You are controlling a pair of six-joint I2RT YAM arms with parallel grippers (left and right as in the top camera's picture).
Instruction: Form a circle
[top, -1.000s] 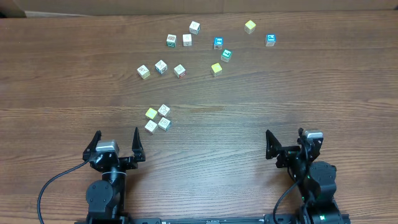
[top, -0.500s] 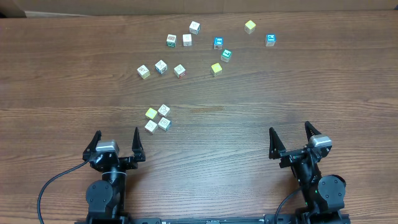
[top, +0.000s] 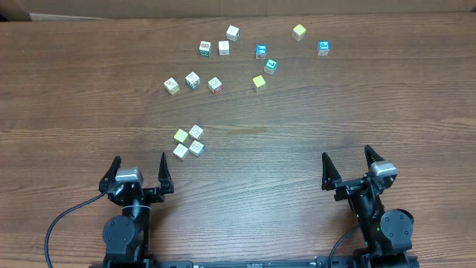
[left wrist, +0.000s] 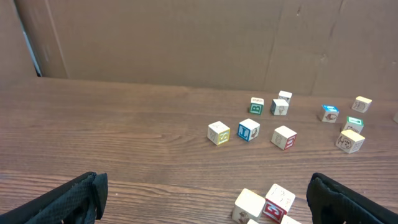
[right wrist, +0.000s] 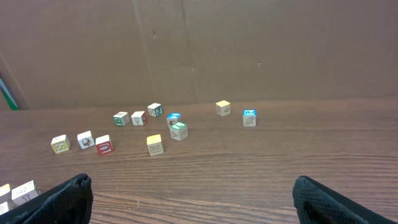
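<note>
Overhead, the light is bright, even and diffuse. The tabletop (top: pixel 312 126) shows crisp wood grain from edge to edge with a pale sheen at its lower middle, and the cubes (top: pixel 215 85) cast only short, faint shadows. Focus is sharp throughout, with no noticeable bending at the frame edges.

Both wrist views are dimmer and warmer. The cardboard (left wrist: pixel 155 43) behind the tabletop's far edge is flat, dull brown, and a pale sheen lies across the wood's middle band. The fingers (left wrist: pixel 68 202) of the left claw (left wrist: pixel 206 183) and of the right claw (right wrist: pixel 193 182) are near-black, soft-edged masses in the bottom corners, with little texture readable. Far cubes look small and slightly fuzzy.
</note>
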